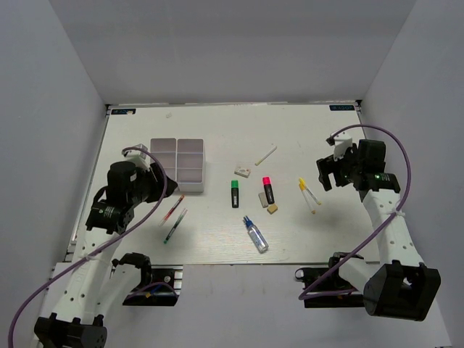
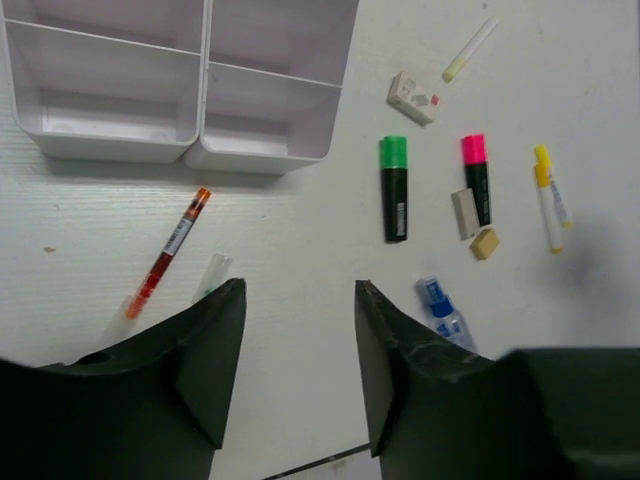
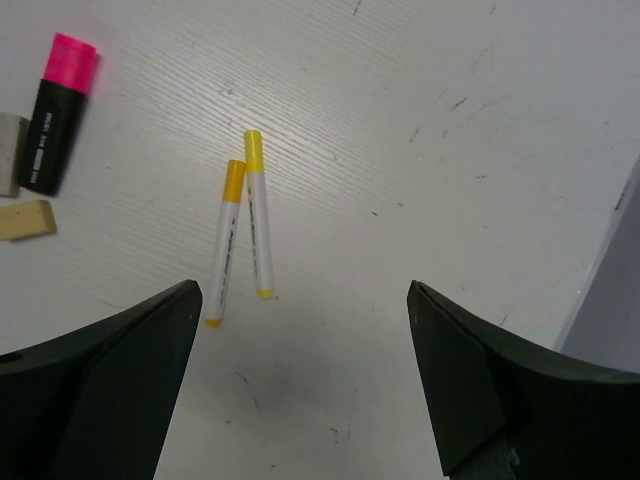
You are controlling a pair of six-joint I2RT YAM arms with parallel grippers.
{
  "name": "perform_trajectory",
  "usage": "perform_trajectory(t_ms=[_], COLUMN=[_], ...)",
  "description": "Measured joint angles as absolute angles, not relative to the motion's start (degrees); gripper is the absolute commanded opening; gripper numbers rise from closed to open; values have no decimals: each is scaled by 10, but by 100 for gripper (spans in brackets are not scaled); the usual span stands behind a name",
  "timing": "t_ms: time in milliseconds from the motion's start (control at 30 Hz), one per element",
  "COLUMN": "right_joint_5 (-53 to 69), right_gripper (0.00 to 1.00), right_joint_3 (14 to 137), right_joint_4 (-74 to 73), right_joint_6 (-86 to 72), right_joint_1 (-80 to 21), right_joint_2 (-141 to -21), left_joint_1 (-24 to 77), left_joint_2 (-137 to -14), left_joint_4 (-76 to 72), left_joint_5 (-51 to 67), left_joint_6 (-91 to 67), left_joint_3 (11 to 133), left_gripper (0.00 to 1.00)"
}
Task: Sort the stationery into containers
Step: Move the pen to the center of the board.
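The white organizer box (image 1: 177, 163) stands at the left, and its compartments (image 2: 262, 105) show empty in the left wrist view. Two thin pens (image 1: 174, 216) lie just below it. At the table's middle are a green-capped highlighter (image 1: 234, 193), a pink-capped highlighter (image 1: 267, 190), small erasers (image 1: 272, 209), a white eraser (image 1: 243, 171), a white stick (image 1: 265, 154) and a blue-capped glue bottle (image 1: 255, 235). Two yellow-tipped pens (image 3: 245, 225) lie to the right. My left gripper (image 2: 298, 285) hovers open beside the thin pens (image 2: 165, 255). My right gripper (image 3: 305, 290) hangs wide open just short of the yellow pens.
The white table (image 1: 217, 130) is walled in by grey panels on three sides. Its right edge (image 3: 600, 250) runs close to my right gripper. A purple cable loops along each arm.
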State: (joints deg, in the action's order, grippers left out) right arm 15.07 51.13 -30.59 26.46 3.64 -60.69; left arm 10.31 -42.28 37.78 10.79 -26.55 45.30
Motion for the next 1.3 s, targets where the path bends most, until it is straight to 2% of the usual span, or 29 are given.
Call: perform_trajectory(t_ms=[33, 67, 133, 167, 233, 300, 333, 400, 433, 467, 500, 600, 667, 833, 1100, 1300], right_joint_5=[144, 133, 118, 113, 112, 124, 134, 155, 168, 176, 185, 202, 211, 222, 231, 232], right_gripper=[90, 90, 90, 90, 90, 88, 68, 42, 12, 2, 0, 24, 31, 36, 40, 42], right_joint_3=[513, 516, 520, 521, 520, 512, 507, 504, 504, 504, 504, 504, 504, 504, 504, 504], right_joint_4=[-308, -313, -326, -335, -357, -368, -372, -382, -382, -382, -382, -377, -369, -357, -345, -340], right_joint_6=[270, 276, 288, 293, 307, 319, 323, 335, 335, 342, 342, 343, 345, 346, 347, 347], right_joint_1=[36, 36, 36, 37, 37, 37, 37, 37, 37, 37, 37, 37, 37, 37, 37, 37], right_joint_2=[-607, -607, -609, -611, -613, -609, -605, -600, -599, -599, -600, -601, -605, -629, -652, -664], left_joint_1=[103, 103, 103, 103, 104, 104, 103, 103, 104, 103, 104, 105, 109, 121, 157, 178], left_joint_2=[-426, -429, -437, -445, -469, -499, -517, -555, -572, -587, -601, -633, -647, -667, -669, -611], left_joint_4=[378, 378, 385, 391, 397, 407, 412, 424, 430, 434, 438, 440, 439, 404, 307, 238], left_joint_5=[109, 110, 112, 112, 111, 102, 99, 89, 83, 77, 70, 51, 41, 22, 14, -28], left_joint_6=[-266, -265, -264, -264, -265, -269, -270, -271, -272, -275, -277, -286, -291, -286, -248, -237], left_joint_3=[451, 446, 436, 434, 434, 435, 435, 435, 435, 435, 436, 437, 437, 436, 393, 323], left_gripper=[47, 46, 46, 51, 51, 45, 43, 42, 42, 42, 42, 44, 45, 52, 48, 53])
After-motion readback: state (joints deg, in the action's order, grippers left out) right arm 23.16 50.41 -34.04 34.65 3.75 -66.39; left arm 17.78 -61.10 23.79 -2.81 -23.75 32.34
